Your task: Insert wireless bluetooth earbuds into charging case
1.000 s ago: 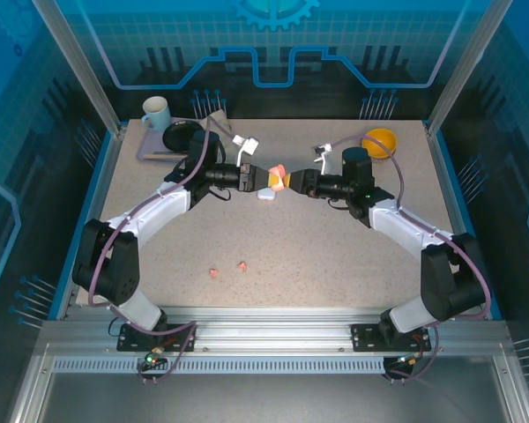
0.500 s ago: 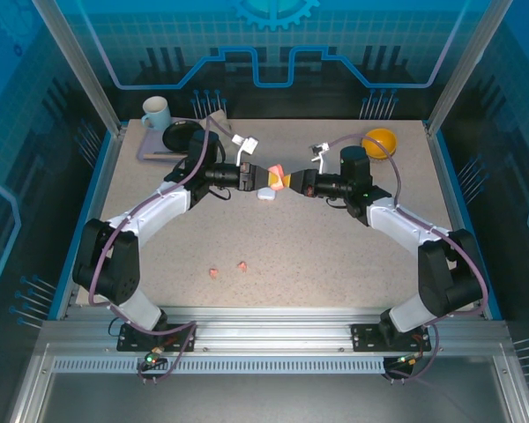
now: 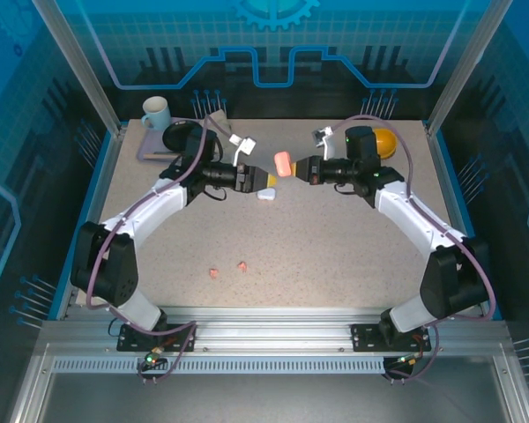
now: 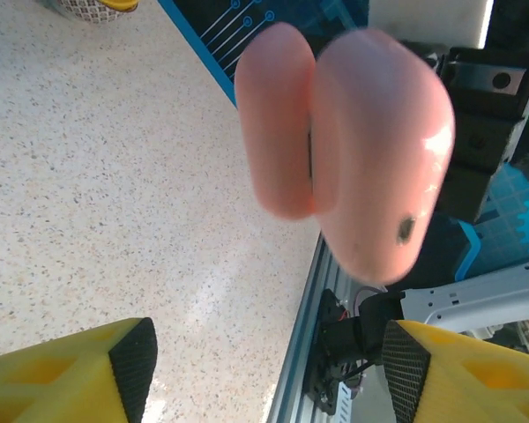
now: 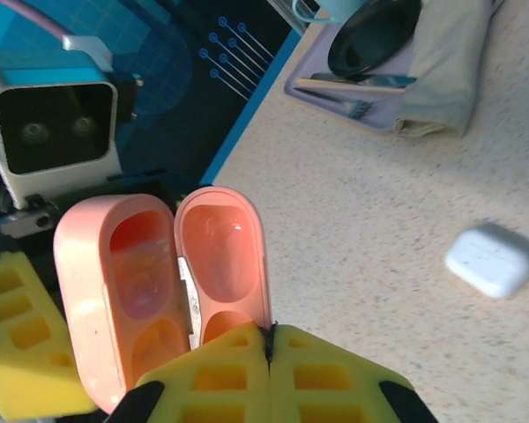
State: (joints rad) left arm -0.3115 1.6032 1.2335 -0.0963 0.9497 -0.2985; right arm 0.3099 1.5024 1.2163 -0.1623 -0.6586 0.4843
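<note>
1. Earbuds: one pink earbud (image 3: 213,273) and a second pink earbud (image 3: 242,265) lie loose on the speckled table (image 3: 335,256). They sit lower centre-left in the top view, just beside each other and well apart from both grippers.
2. White case (image 3: 265,195): closed and lying flat on the table, just below the left gripper's tip in the top view. It appears at the right edge of the right wrist view (image 5: 491,258).
3. Left gripper (image 3: 269,180): released. Its yellow fingers stand spread at the bottom corners of the left wrist view (image 4: 269,352), with nothing between them.
4. Pink case (image 3: 283,164): held off the table at upper centre of the top view.
   - It is hinged open, with both halves side by side in the right wrist view (image 5: 159,282).
   - Its outer shells sit at upper centre of the left wrist view (image 4: 353,150), apart from the left fingers.
5. Right gripper (image 3: 294,167): clenched on the pink case. Its fingers meet at bottom centre of the right wrist view (image 5: 269,366), pinching the lower end of the right-hand half.
6. Far edge: a yellow bowl (image 3: 383,141) sits at upper right. A tray (image 3: 145,152) at upper left carries a mug (image 3: 155,112), a black plate (image 3: 181,135) and a folded cloth (image 3: 216,123).
</note>
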